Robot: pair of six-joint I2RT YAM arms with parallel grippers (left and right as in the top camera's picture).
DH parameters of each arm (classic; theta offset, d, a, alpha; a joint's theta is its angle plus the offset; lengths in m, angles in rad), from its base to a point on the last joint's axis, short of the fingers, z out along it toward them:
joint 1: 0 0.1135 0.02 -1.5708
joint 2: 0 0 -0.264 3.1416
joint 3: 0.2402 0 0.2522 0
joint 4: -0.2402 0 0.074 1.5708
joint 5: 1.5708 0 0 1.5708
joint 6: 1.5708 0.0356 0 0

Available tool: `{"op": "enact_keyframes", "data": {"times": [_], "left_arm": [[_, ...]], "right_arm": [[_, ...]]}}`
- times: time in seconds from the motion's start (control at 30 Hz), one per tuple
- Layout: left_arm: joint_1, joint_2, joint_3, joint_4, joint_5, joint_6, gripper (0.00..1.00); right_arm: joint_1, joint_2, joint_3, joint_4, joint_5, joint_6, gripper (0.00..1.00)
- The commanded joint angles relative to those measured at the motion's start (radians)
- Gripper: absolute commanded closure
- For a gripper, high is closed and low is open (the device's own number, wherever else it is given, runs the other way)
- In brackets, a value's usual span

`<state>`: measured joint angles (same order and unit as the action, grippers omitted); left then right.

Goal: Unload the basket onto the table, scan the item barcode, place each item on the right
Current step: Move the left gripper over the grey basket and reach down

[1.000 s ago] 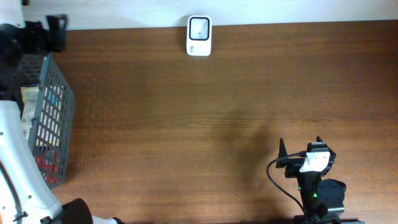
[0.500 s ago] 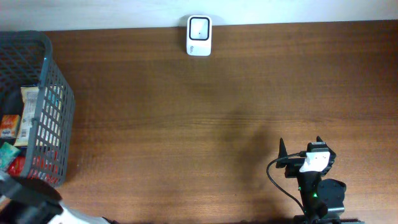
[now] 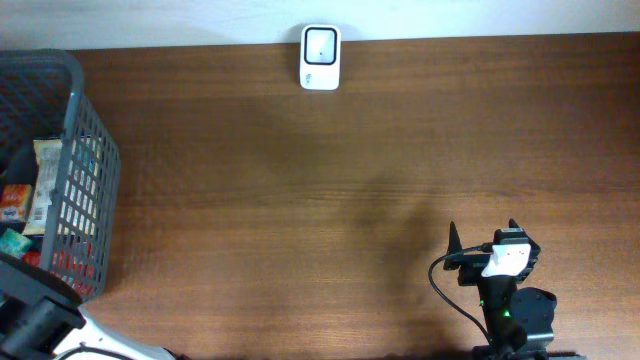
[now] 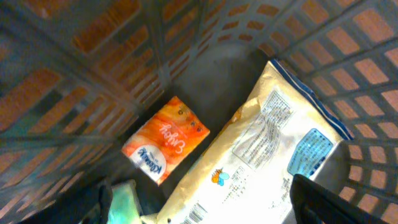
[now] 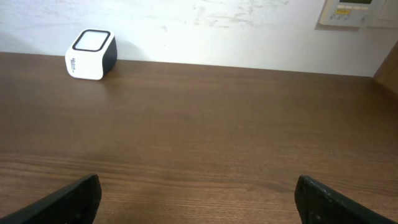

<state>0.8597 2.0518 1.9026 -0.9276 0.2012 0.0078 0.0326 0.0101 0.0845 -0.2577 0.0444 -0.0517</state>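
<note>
A grey plastic lattice basket (image 3: 78, 120) is seen standing on the left end of a brown wood-grain table (image 3: 350, 200), and the goods to be scanned are all lying inside it. From the left wrist camera, which is looking down into the basket, an orange rectangular foil packet (image 4: 165, 148) is shown flat on the basket floor. A cream-coloured plastic pouch with a blue label (image 4: 267, 155) is laid just beside it, its long edge touching or overlapping the packet's corner (which of the two cannot be told). A green-edged wrapper (image 4: 124, 198) is partly shown at the lower left, too blurred to be identified. The left gripper (image 4: 202, 202) is held above these goods with its fingers (image 4: 314, 200) spread wide, one at each lower corner of the view, and nothing is clasped between them. In the overhead view only a dark part of the left arm (image 3: 38, 318) is seen, at the basket's near end. The white rounded box-shaped barcode scanner (image 3: 320, 58) is placed at the far edge of the table, near its middle and well apart from the basket. The right gripper (image 3: 483, 232) is poised near the table's near right corner, its jaws fully parted and empty, with bare wood beneath them and the scanner seen far off at the left of its wrist view.
</note>
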Motion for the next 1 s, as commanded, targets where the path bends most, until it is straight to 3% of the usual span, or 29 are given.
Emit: {"op": "enact_keyframes", "data": {"times": [0.0,0.13,0.27,0.6,0.7,0.93,0.97], "left_arm": [[-0.018,0.009,-0.121,0.037,0.005,0.065,0.13],[-0.082,0.009,-0.207,0.115,-0.125,0.096,0.11],[-0.131,0.008,-0.210,0.166,-0.131,0.117,0.11],[-0.147,0.019,-0.217,0.200,-0.172,0.305,0.11],[-0.148,0.054,-0.217,0.224,-0.166,0.411,0.05],[-0.150,0.144,-0.217,0.216,-0.141,0.455,0.16],[-0.150,0.155,-0.217,0.216,-0.133,0.455,0.25]], "right_arm": [[0.006,-0.003,0.000,-0.017,0.005,0.004,0.02],[0.006,-0.003,0.000,-0.017,0.005,0.005,0.01],[0.006,-0.003,0.000,-0.017,0.005,0.005,0.02],[0.006,-0.003,0.000,-0.017,0.005,0.005,0.01],[0.006,-0.003,0.000,-0.017,0.005,0.005,0.01],[0.006,-0.003,0.000,-0.017,0.005,0.005,0.01],[0.006,-0.003,0.000,-0.017,0.005,0.004,0.02]]}}
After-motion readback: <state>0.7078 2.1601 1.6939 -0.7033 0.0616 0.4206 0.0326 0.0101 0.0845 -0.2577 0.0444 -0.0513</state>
